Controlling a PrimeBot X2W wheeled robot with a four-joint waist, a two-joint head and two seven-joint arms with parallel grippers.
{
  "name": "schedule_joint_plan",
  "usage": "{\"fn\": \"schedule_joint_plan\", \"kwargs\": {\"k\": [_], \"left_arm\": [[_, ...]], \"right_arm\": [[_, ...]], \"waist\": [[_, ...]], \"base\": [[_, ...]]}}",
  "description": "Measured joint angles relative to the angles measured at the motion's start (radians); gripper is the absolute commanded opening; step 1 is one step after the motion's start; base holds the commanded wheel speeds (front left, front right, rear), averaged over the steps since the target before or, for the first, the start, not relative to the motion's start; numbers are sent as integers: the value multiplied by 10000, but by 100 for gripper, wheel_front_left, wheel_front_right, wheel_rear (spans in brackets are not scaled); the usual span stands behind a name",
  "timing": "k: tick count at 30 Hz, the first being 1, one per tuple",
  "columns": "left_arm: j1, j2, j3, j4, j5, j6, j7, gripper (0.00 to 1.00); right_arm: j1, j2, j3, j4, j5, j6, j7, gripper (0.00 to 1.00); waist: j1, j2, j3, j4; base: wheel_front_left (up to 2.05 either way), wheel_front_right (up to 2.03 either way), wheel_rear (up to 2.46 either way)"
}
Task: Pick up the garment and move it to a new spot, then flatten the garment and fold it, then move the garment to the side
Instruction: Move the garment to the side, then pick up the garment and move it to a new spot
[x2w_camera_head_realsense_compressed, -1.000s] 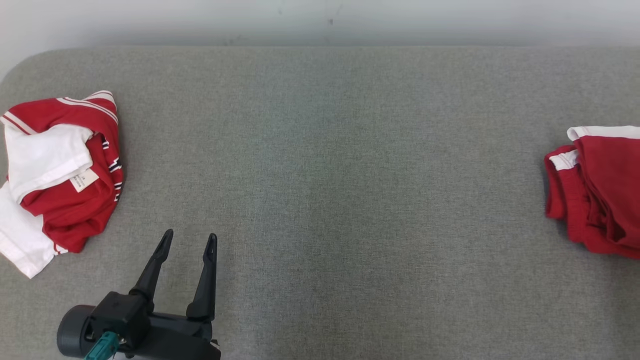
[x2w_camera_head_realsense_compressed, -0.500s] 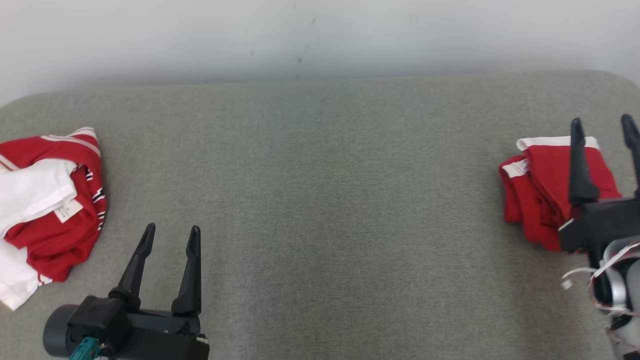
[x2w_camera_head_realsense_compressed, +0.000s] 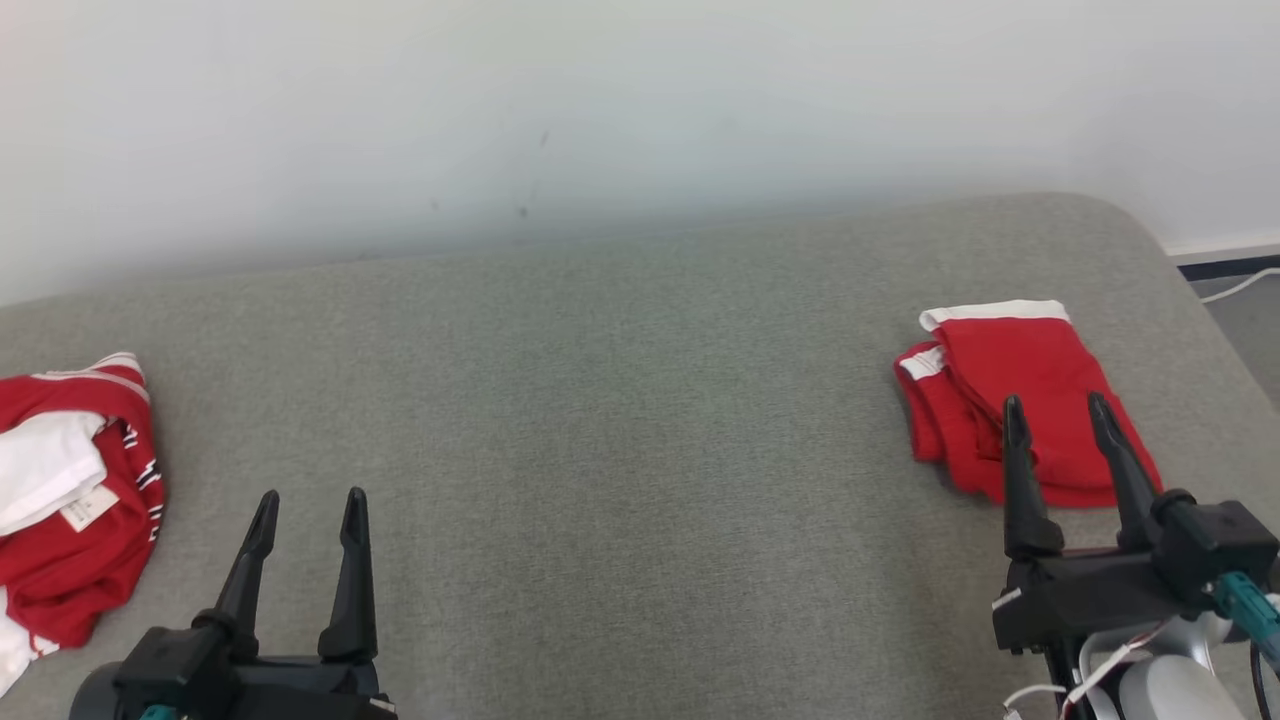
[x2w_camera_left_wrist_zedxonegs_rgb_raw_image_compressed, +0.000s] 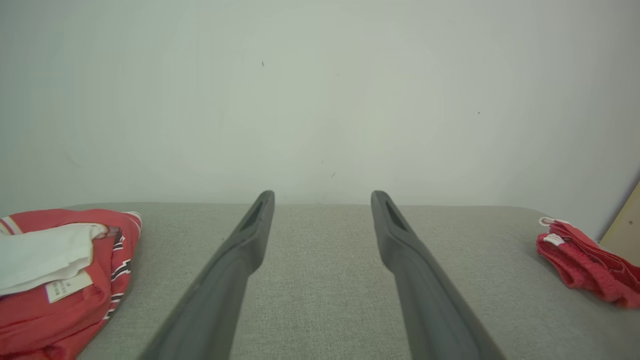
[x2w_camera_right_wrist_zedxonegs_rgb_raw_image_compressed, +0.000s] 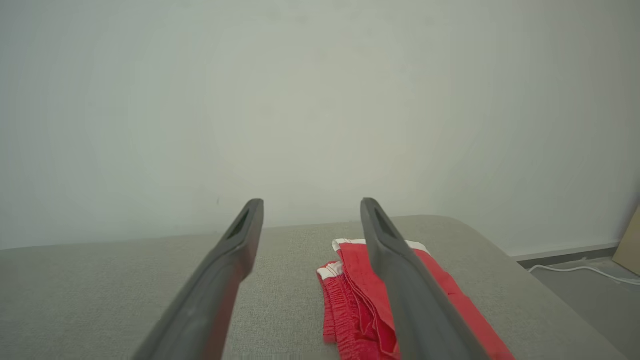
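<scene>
A crumpled red and white garment (x2w_camera_head_realsense_compressed: 60, 560) with a small label lies at the far left of the grey padded surface (x2w_camera_head_realsense_compressed: 620, 450). It also appears at the lower left of the left wrist view (x2w_camera_left_wrist_zedxonegs_rgb_raw_image_compressed: 30, 320). A second red garment (x2w_camera_head_realsense_compressed: 1010, 370) with white trim lies folded at the right (x2w_camera_left_wrist_zedxonegs_rgb_raw_image_compressed: 585, 262) (x2w_camera_right_wrist_zedxonegs_rgb_raw_image_compressed: 355, 300). My left gripper (x2w_camera_head_realsense_compressed: 310, 497) (x2w_camera_left_wrist_zedxonegs_rgb_raw_image_compressed: 323, 195) stands open and empty, to the right of the crumpled garment. My right gripper (x2w_camera_head_realsense_compressed: 1055, 402) (x2w_camera_right_wrist_zedxonegs_rgb_raw_image_compressed: 311, 202) is open and empty, its tips over the near edge of the folded garment.
A pale wall runs behind the surface. The surface's rounded right corner drops to a floor with a white cable (x2w_camera_head_realsense_compressed: 1240, 285) (x2w_camera_right_wrist_zedxonegs_rgb_raw_image_compressed: 575, 269). A tan board edge (x2w_camera_left_wrist_zedxonegs_rgb_raw_image_compressed: 625, 230) stands at the far right.
The head camera has turned to the right and tilted up. The right gripper has come into view and now sits higher, before the folded red garment. Both grippers stay open.
</scene>
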Motion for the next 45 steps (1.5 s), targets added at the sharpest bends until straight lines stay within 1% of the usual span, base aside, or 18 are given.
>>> {"fn": "schedule_joint_plan", "kwargs": {"k": [3,9,28,37,45], "left_arm": [[32,-92,121,17,0,86,4,100],[394,-88,439,36,8,251,247,100],[399,-219,428,-328,314,336,648,100],[296,-320,253,-466,460,336,821,100],[231,-410,232,-577,562,341,894,100]], "right_arm": [[226,46,-123,157,13,-15,-84,100],[307,240,-150,512,163,-58,-84,100],[247,205,-201,443,169,-73,-247,100],[251,86,-314,272,169,-73,-295,100],[210,-40,-217,130,150,13,-299,100]], "waist": [[0,0,-119,-165],[0,0,-185,-335],[1,2,98,-184],[2,2,273,175],[2,2,411,925]], "base": [[0,0,0],[0,0,0],[0,0,0],[0,0,0],[0,0,0]]}}
